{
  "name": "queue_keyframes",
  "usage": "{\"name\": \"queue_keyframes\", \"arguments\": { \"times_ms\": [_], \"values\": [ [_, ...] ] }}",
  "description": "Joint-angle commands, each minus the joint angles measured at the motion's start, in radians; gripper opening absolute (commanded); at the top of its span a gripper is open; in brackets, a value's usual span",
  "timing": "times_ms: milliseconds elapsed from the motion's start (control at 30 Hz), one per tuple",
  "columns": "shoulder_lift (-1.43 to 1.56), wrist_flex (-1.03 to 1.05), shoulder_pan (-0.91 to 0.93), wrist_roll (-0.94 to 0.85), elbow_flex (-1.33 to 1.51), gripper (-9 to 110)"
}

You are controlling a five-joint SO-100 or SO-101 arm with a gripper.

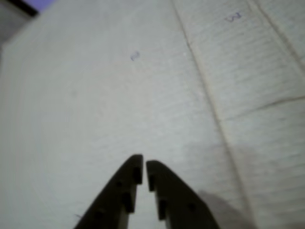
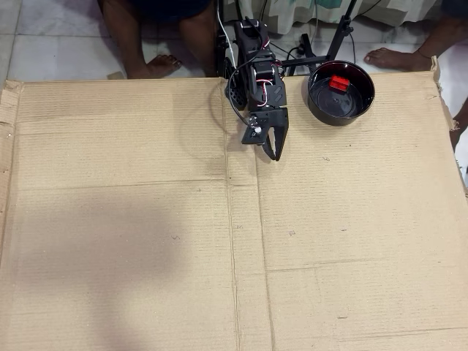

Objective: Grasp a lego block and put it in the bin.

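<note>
Only the overhead view shows the whole scene: the black arm (image 2: 252, 69) at the top middle, and right of it the bin (image 2: 341, 110) with the lego block (image 2: 337, 82) lying inside. Bare feet (image 2: 157, 67) rest on the tiled floor past the cardboard sheet (image 2: 131, 241). Up close, the wrist view shows the hand (image 1: 144, 167) nearly closed and gripping nothing, over bare cardboard with faint pen marks (image 1: 135, 56).
</note>
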Motion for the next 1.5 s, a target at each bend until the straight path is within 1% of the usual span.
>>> {"name": "queue_keyframes", "arguments": {
  "times_ms": [0,167,333,533,767,1000,1233,1467],
  "values": [
    [0.026,0.023,0.009,-0.127,0.018,0],
    [0.107,0.110,0.006,-0.486,0.015,0],
    [0.106,0.121,0.011,-0.859,0.014,0],
    [0.106,0.031,0.021,-1.235,0.014,0],
    [0.106,-0.018,0.021,-1.611,0.014,0],
    [0.106,-0.005,0.021,-1.810,0.014,0],
    [0.106,0.135,0.021,-1.836,0.014,0],
    [0.106,0.138,0.023,-1.839,0.014,0]
  ]
}}
